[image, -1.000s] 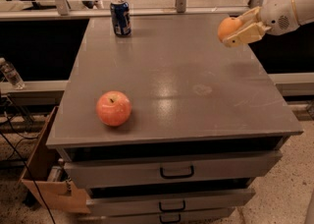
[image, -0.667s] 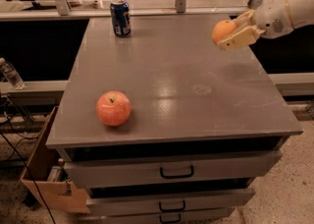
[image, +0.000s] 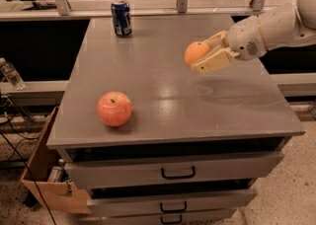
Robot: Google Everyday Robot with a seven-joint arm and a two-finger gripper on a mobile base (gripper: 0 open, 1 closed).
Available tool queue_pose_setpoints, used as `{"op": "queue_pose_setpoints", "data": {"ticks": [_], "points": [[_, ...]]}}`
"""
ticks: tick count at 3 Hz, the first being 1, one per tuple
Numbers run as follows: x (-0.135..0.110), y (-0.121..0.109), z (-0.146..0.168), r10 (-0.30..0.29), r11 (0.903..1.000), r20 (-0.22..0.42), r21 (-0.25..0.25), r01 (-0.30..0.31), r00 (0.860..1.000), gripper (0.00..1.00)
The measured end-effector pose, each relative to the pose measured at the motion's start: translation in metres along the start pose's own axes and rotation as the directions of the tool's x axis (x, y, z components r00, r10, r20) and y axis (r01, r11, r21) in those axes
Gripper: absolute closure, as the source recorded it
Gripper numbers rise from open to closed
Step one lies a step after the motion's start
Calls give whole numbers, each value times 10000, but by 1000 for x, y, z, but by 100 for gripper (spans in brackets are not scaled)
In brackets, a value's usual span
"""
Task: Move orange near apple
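Here's the gripper [image: 201, 55], right of centre in the upper half of the frame, and it's got the orange [image: 195, 52] clamped between its two pale fingers [image: 215, 61], one finger above the fruit and one below, closed snugly against the skin. The white arm [image: 276, 25] reaches in from the upper right edge, angled down and toward the left. The orange looks to be held up off the grey cabinet top [image: 168, 76], over the right-hand part of the surface, with a faint smudge of reflection on the top just beneath it. Now look down to the lower left of the tabletop: there sits the apple [image: 114, 108], red-pink with a paler patch, stem dimple up, resting on the surface close to the front edge. Orange and apple are well apart, with a wide stretch of bare grey top between them. At the back of the top, upper left of centre, a blue drinks can [image: 121, 18] stands upright near the far edge, away from both fruits. Below the top, the cabinet's drawers show their dark handles [image: 178, 172], the upper drawers sitting slightly open. A cardboard box [image: 47, 187] leans by the cabinet's lower left corner, and a clear plastic bottle [image: 11, 74] sits on the ledge at the far left edge of the frame.
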State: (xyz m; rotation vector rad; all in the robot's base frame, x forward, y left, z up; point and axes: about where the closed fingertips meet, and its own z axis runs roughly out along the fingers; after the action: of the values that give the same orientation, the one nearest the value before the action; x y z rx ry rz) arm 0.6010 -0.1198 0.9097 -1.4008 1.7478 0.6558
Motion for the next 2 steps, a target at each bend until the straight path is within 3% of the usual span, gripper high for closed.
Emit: {"op": "queue_pose_setpoints", "data": {"ticks": [1, 2], "points": [[4, 42, 32, 11, 9949, -6, -1012, -12, 10000, 100], [-3, 78, 54, -361, 9782, 128, -2040, 380, 9993, 100]]}}
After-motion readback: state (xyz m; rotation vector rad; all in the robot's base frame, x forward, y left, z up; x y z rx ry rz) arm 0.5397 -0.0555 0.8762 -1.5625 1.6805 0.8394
